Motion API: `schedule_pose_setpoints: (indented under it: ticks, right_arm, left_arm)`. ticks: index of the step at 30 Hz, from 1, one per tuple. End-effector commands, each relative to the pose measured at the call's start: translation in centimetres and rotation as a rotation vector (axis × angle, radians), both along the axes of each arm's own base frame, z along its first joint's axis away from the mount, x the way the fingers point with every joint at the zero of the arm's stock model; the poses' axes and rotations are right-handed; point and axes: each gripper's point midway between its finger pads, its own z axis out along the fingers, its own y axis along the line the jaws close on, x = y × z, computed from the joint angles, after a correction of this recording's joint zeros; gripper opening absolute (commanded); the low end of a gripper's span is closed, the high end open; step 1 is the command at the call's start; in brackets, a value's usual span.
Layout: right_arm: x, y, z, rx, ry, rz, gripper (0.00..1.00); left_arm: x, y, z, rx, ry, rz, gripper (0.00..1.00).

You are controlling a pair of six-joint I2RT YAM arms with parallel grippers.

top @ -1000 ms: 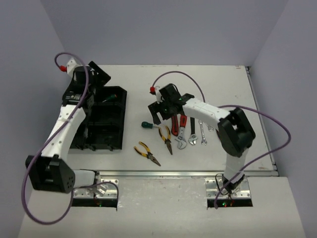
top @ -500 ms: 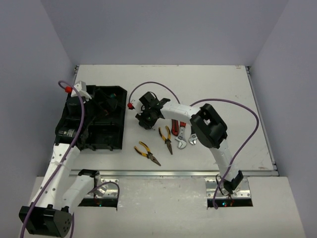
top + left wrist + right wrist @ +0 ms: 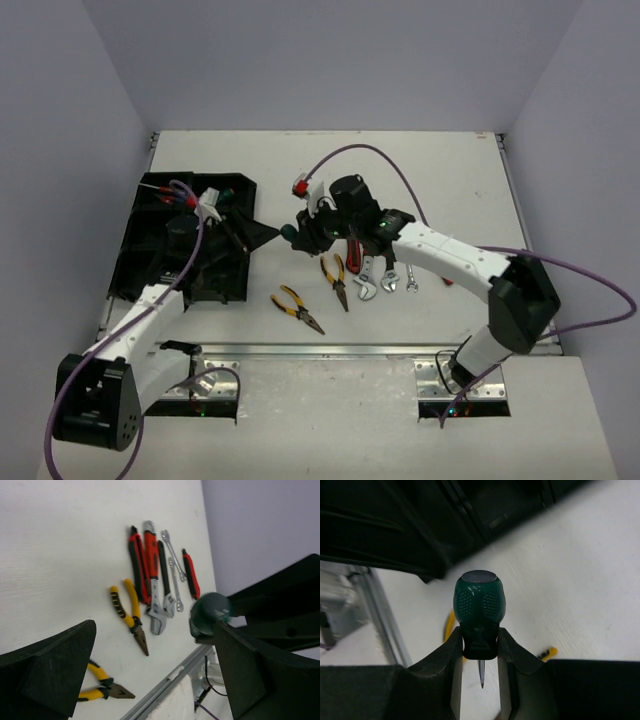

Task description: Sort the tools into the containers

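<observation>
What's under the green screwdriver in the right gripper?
Under the green screwdriver: bare white table and bits of yellow-handled pliers; the right gripper hides the rest of them.

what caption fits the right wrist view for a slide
Right gripper clamps a green-handled screwdriver over the white table, black tray behind.

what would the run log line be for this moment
right gripper: shut on screwdriver | left gripper: open, at tray edge | pliers, wrenches: on table
</observation>
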Motion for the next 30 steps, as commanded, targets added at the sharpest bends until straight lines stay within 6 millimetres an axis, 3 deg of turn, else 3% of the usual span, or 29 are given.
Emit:
schedule_pose_setpoints:
  ticks: [1, 6, 13, 14, 16, 20, 23, 24, 25, 27, 28, 30]
  right_arm:
    - [-3.3, 1.4, 5.7, 0.256, 0.005, 0.098, 0.04]
    - [-3.5, 0.4, 7.0, 0.271, -0.025, 0.063, 0.04]
    - [-2.8, -0.3, 7.1, 0.267, -0.035, -0.01, 0.02]
    - [-2.9, -0.2, 7.2, 0.273, -0.029, -0.001, 0.02]
    - [-3.1, 0.0, 7.6, 0.293, -0.019, 0.001, 0.03]
    - [-1.7, -0.2, 7.7, 0.29, -0.031, -0.077, 0.03]
    - [-1.0, -0.2, 7.6, 0.288, -0.025, -0.117, 0.02]
    - [-0.9, -0.1, 7.6, 0.291, -0.023, -0.12, 0.02]
    - [-0.7, 0.0, 7.7, 0.294, -0.022, -0.125, 0.02]
    - [-0.4, 0.1, 7.6, 0.29, -0.017, -0.141, 0.02]
    - [-0.2, 0.1, 7.6, 0.284, -0.017, -0.149, 0.02]
    - [0.1, 0.1, 7.8, 0.283, -0.02, -0.163, 0.02]
  left_arm:
    - [-0.4, -5.3, 7.9, -0.163, -0.273, -0.21, 1.0]
    - [-0.2, -7.5, 8.6, -0.173, -0.273, -0.222, 0.96]
    - [0.2, -7.6, 7.8, -0.177, -0.245, -0.205, 0.87]
    - [0.2, -7.6, 7.6, -0.175, -0.24, -0.206, 0.78]
    - [0.4, -7.8, 7.5, -0.17, -0.232, -0.212, 0.46]
    - [0.0, -8.3, 7.4, -0.179, -0.22, -0.235, 0.36]
    - [-0.3, -8.7, 7.6, -0.183, -0.219, -0.251, 0.13]
    - [-0.3, -8.8, 7.6, -0.184, -0.219, -0.255, 0.13]
    - [-0.3, -8.8, 7.6, -0.185, -0.219, -0.255, 0.19]
    - [-0.2, -8.9, 7.8, -0.184, -0.218, -0.255, 0.5]
    - [-0.2, -8.9, 7.8, -0.181, -0.218, -0.252, 0.59]
    - [0.0, -8.8, 8.0, -0.17, -0.227, -0.247, 0.5]
